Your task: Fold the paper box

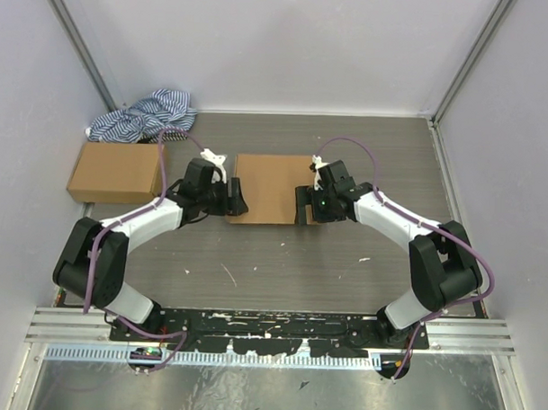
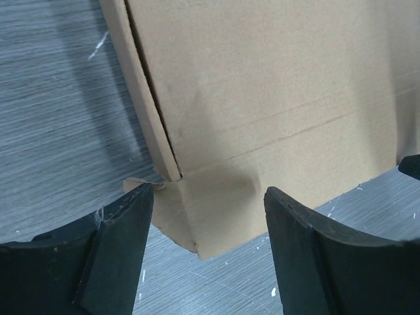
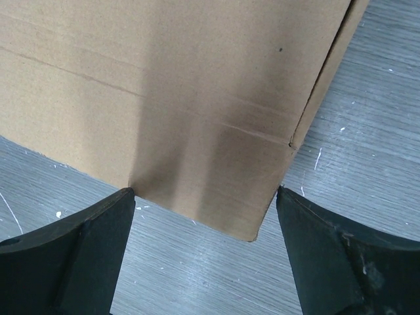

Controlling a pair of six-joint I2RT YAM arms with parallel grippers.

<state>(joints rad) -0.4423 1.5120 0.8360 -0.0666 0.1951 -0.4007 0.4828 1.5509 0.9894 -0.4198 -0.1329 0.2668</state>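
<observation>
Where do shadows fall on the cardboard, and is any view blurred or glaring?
Left wrist view: a soft shadow darkens the paper box just ahead of the open left pincer. Right wrist view: a similar dark patch lies ahead of the right pincer. Top external view: even light, sharp, no glare.

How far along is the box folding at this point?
Done: little visible; the paper box lies flat on the table, no walls raised. In hand: left end effector and right end effector, both open, straddle its near corners. Left: raising sides, tucking flaps.
</observation>
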